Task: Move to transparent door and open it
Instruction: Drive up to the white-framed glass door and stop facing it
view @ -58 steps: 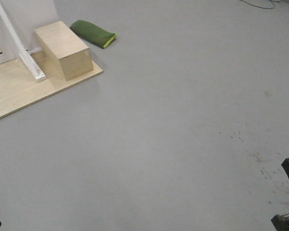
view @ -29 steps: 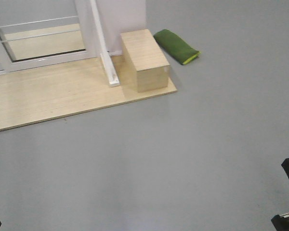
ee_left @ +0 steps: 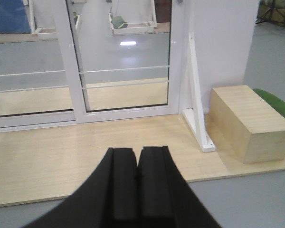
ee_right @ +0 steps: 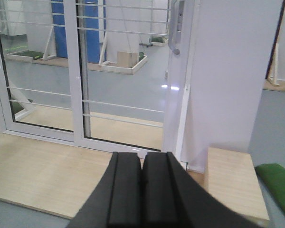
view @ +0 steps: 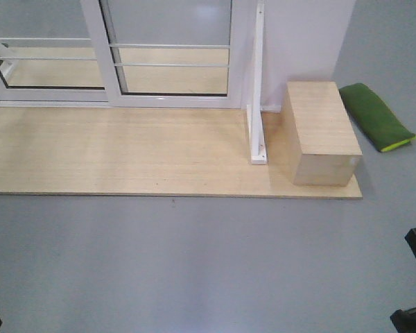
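Both wrist views, closest in: left gripper (ee_left: 137, 190) clenched, pads pressed together, nothing between them. Right gripper (ee_right: 142, 190) likewise clenched on nothing. Both point straight ahead, low over the grey floor (view: 194, 263).

Next out, right of centre: a wooden box (view: 322, 132), with a green cushion (view: 374, 114) just beside it on its far side. A white brace (view: 256, 104) stands between the box and the door frame.

Farthest: the transparent door (ee_right: 126, 80), dead ahead of the base, upright and apparently closed, its right stile against the white wall panel (ee_right: 223, 80). Thin white bars cross the glass. The grey handle (ee_right: 175, 29) sits on that right stile with its long axis vertical.

The relation that matters: from the right gripper the handle lies forward, high, and slightly right. In the left wrist view it sits only at the top edge, further off to the right. My judgement is that the right arm is the nearer one. The base is well apart from the door, so the approach isn't finished. The box and brace crowd the right side.
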`<state>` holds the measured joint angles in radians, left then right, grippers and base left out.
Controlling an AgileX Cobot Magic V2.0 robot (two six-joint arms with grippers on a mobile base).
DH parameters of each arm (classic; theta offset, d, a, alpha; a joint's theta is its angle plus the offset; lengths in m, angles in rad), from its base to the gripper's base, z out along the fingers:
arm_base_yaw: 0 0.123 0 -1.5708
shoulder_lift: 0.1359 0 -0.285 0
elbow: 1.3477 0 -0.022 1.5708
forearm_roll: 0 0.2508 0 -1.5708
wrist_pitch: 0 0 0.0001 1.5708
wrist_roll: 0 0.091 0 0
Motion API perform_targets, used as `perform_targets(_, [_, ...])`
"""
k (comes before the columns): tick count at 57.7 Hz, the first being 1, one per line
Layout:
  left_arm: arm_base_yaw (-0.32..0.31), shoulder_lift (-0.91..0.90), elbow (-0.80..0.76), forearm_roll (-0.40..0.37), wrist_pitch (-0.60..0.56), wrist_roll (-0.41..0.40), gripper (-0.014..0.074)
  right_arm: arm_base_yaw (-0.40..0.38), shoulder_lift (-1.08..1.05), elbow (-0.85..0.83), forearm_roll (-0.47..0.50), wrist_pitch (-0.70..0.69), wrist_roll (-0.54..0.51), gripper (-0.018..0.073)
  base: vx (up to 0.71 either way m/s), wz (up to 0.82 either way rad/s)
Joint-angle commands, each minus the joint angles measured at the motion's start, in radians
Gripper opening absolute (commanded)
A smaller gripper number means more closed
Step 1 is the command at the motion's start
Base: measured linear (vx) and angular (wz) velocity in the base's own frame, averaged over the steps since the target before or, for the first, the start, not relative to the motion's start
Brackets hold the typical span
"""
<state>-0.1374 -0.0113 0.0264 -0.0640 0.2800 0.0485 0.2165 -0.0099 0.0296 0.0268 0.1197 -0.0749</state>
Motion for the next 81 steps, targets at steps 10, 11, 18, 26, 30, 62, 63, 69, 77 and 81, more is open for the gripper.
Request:
perform_targets(10, [-0.002, -0.013, 0.027, -0.006, -0.082, -0.005, -0.0003, -0.004, -0.014, 0.014, -0.001, -0.083, -0.004, 0.0, 0.54, 0.32])
perform_targets(11, [-0.002, -0.013, 0.027, -0.006, -0.082, -0.005, -0.0003, -0.004, -0.014, 0.014, -0.001, -0.083, -0.004, 0.0, 0.54, 0.26])
perform_targets(18, [-0.002, -0.013, 0.027, -0.006, -0.082, -0.005, -0.0003, -0.004, -0.014, 0.014, -0.001, -0.083, -0.004, 0.0, 0.54, 0.21])
perform_targets(26, [-0.002, -0.013, 0.027, -0.006, -0.082, -0.005, -0.0003, -0.004, -0.014, 0.014, -0.001, -0.083, -0.004, 0.0, 0.54, 0.15])
perform_targets(30, [-0.002, -0.013, 0.027, -0.006, -0.082, -0.005, -0.0003, -0.004, -0.014, 0.014, -0.001, -0.083, -0.004, 0.0, 0.56, 0.12])
perform_targets(62, [-0.002, -0.013, 0.027, -0.006, -0.082, -0.005, -0.0003, -0.004, -0.014, 0.014, -0.001, -0.083, -0.004, 0.0, 0.57, 0.04])
perform_targets(63, [-0.002, -0.013, 0.027, -0.006, -0.082, -0.005, -0.0003, -0.004, -0.014, 0.014, -0.001, -0.083, -0.004, 0.0, 0.54, -0.12])
perform_targets(69, [-0.002, -0.013, 0.027, -0.006, -0.082, -0.005, -0.0003, -0.004, -0.014, 0.014, -0.001, -0.083, -0.004, 0.0, 0.53, -0.18])
perform_targets(77, [-0.002, -0.013, 0.027, -0.006, -0.082, -0.005, -0.0003, -0.004, -0.014, 0.014, -0.001, -0.083, -0.004, 0.0, 0.49, -0.26])
perform_targets(81, [-0.002, -0.013, 0.027, -0.006, -0.082, -0.005, -0.0003, -0.004, -0.014, 0.014, -0.001, -0.083, -0.004, 0.0, 0.44, -0.26])
